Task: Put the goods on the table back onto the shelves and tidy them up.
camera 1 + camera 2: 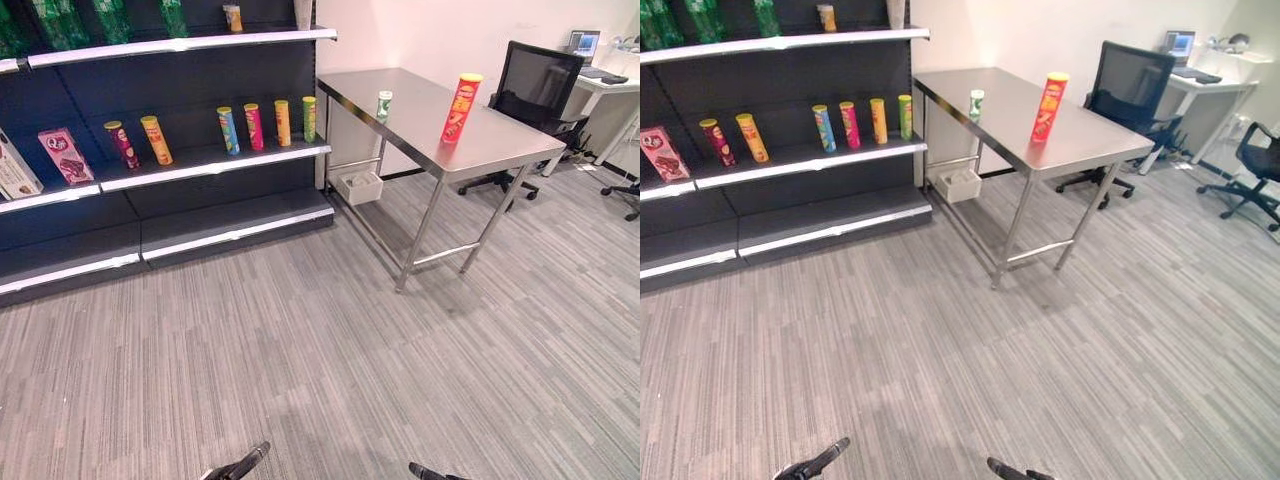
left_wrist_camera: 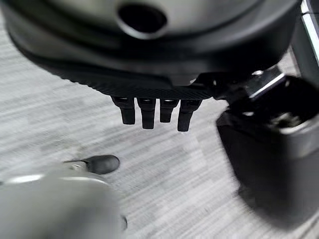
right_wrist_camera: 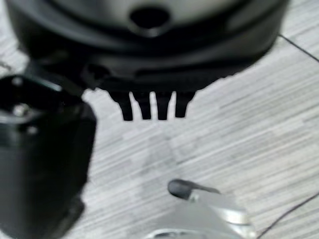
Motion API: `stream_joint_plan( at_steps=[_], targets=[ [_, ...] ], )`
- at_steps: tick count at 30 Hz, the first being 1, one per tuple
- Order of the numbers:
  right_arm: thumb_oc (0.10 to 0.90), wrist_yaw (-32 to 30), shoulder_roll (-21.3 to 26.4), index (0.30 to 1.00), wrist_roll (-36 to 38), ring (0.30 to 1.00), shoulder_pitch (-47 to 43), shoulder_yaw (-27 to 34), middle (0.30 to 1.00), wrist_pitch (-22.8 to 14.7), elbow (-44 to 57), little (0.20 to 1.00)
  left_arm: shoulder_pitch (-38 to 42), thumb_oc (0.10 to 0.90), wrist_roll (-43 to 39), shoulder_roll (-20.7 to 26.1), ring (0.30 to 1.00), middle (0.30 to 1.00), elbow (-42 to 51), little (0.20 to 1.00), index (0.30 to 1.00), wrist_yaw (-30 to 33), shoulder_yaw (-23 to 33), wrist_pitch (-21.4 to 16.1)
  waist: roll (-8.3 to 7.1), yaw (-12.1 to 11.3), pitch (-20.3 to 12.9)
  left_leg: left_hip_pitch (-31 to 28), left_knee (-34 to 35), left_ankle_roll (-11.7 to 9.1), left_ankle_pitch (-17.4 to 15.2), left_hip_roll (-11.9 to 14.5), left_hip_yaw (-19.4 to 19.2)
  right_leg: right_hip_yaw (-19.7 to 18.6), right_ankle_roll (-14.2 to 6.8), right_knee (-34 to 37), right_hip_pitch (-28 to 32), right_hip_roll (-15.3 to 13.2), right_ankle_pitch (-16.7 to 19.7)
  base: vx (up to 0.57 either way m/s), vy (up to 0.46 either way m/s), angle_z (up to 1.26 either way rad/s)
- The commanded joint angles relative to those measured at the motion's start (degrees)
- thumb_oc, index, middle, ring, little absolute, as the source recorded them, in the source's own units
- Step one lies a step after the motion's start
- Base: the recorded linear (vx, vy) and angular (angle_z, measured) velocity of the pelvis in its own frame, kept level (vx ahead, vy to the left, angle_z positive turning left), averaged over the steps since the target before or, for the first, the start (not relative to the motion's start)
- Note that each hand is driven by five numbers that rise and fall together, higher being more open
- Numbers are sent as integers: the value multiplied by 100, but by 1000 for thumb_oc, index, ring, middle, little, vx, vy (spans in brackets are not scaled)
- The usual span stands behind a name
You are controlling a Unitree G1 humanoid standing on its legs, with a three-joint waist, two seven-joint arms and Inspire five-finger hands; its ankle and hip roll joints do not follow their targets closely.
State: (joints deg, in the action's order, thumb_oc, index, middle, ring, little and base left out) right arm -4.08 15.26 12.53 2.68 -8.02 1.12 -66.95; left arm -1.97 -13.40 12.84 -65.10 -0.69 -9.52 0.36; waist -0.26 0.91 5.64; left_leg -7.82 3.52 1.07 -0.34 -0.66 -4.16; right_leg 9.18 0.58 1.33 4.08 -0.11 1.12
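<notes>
A tall red chip can [image 1: 461, 108] and a small green-and-white can [image 1: 384, 105] stand upright on the steel table [image 1: 500, 140] at the right. To its left, the dark shelf unit's middle board [image 1: 215, 160] carries several upright chip cans, among them a blue one [image 1: 229, 130] and a green one [image 1: 309, 118]. My left hand [image 1: 245, 465] and right hand [image 1: 430, 472] hang low over the carpet, far from table and shelves. In the wrist views the left hand's fingers [image 2: 149, 112] and the right hand's fingers [image 3: 149, 107] are straight and hold nothing.
A pink box [image 1: 66, 156] and a white box [image 1: 15, 170] sit at the shelf's left, green bottles [image 1: 60, 20] on the top board. A white bin [image 1: 360, 187] lies under the table. A black office chair [image 1: 530, 95] and desk [image 1: 600, 85] stand behind.
</notes>
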Motion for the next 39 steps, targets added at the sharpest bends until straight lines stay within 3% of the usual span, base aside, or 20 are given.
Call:
stream_joint_plan(
  at_steps=[1, 29, 34, 36, 39],
  targets=[
    [800, -45, 250, 900, 121, 900, -315, 1, 900, -175, -21, 900, 341, 800, -5, 124, 900, 900, 20, 900, 900, -54, -59, -205, -52, 40, 145, -70, 148, -492, -84, 410, -349, 41, -828, 367, 352, -498, -10, 0, 0, 0],
    [800, -42, 316, 900, 74, 900, -274, -91, 900, -181, 226, 900, 387, 800, 10, 159, 900, 900, 64, 900, 900, 52, -60, -176, -37, 56, 259, -97, 100, -586, 6, 590, -306, 27, -695, 367, 366, -316, -152, 8, -35, 1],
    [800, -58, 365, 900, 200, 900, -261, -98, 900, -239, 315, 900, 433, 800, -103, 136, 900, 900, -26, 900, 900, 54, -44, -159, -140, 52, 505, 555, -1098, -635, -154, 635, -117, 24, -468, 367, 375, -216, -223, -19, -142, 7],
    [800, -79, 413, 900, 199, 900, -255, -101, 900, -247, 396, 900, 479, 800, -259, 130, 900, 900, 46, 900, 900, 82, -34, -154, -207, 23, 717, 1228, -2234, -669, 162, 654, 51, 67, -330, 306, 407, -192, -259, -15, -211, 27],
    [800, -114, 452, 900, 200, 900, -316, -110, 900, -213, 331, 900, 501, 800, -472, 79, 900, 900, 109, 900, 900, 148, 18, -178, -199, -35, 799, 1741, -2518, -580, 319, 583, 90, 150, -298, 326, 475, -160, -342, 86, -76, 29]
  ],
)
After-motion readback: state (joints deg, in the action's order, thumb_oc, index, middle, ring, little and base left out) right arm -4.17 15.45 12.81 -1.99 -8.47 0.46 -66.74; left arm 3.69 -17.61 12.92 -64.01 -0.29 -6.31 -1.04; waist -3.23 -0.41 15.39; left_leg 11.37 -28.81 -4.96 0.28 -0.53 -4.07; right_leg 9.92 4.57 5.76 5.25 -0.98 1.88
